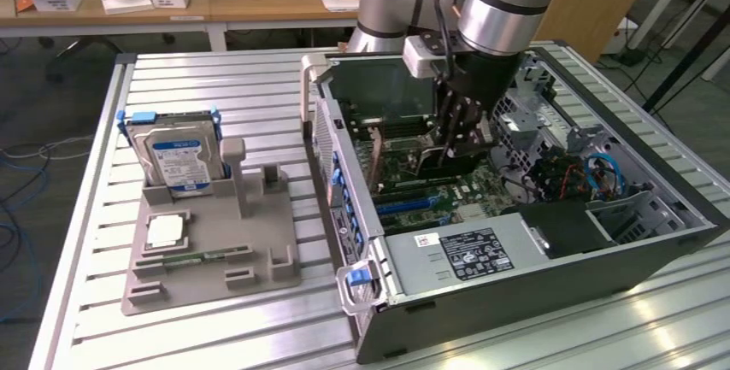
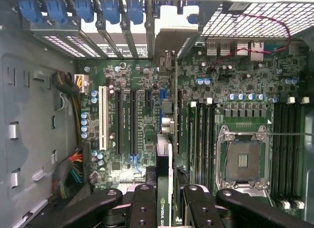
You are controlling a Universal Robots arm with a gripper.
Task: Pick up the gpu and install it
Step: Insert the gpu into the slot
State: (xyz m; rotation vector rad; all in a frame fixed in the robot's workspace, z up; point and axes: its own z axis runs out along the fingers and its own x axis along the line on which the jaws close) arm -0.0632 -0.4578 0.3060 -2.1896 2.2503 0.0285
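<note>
Gripping the gpu (image 2: 164,186) edge-on, my gripper (image 2: 164,198) is hovering inside the open computer case (image 1: 638,246), just above the motherboard (image 2: 147,115), so I'm judging insertion underway, needing careful alignment over an expansion slot.

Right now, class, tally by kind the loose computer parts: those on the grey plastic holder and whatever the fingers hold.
Silver hard drive with blue-white label: 1
Narrow green memory stick: 1
Flat white square part: 1
Dark flat gpu card held between the fingers: 1
Total: 4
</note>
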